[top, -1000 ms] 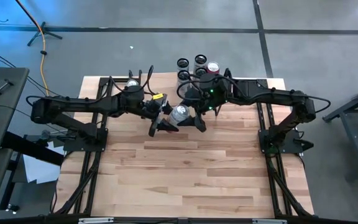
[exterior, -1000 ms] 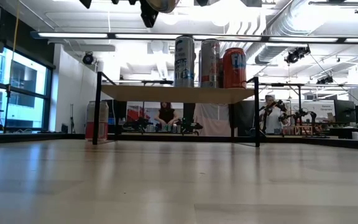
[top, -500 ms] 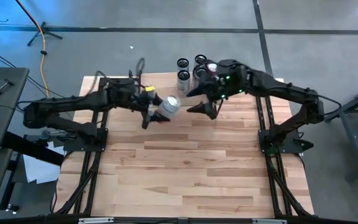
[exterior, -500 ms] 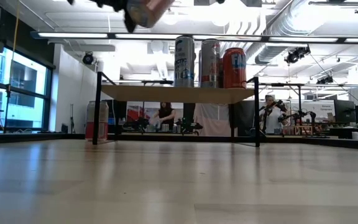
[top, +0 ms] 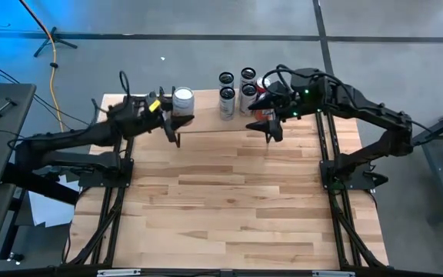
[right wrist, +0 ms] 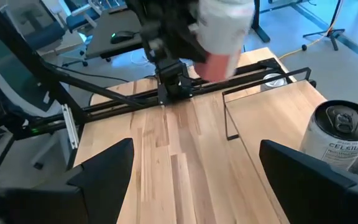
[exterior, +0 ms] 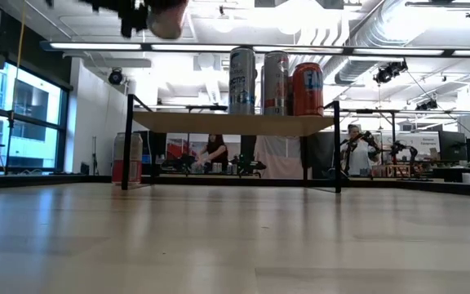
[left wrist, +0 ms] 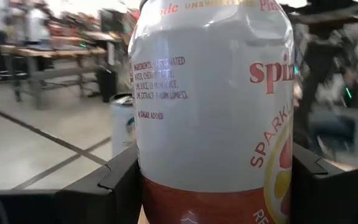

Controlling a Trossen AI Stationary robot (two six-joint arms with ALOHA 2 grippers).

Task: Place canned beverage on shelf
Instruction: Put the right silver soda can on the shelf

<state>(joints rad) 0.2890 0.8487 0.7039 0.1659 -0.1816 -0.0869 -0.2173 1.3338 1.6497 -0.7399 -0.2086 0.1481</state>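
Swinging from mid-table toward the far left corner, our left gripper (top: 171, 123) keeps its fingers clamped on the sparkling-water can (top: 183, 98), upright, above the shelf's (top: 206, 123) bare left end for setting down. Our right gripper (top: 271, 123), open and empty, has retreated over the shelf's right end beside the standing cans (top: 227, 95).
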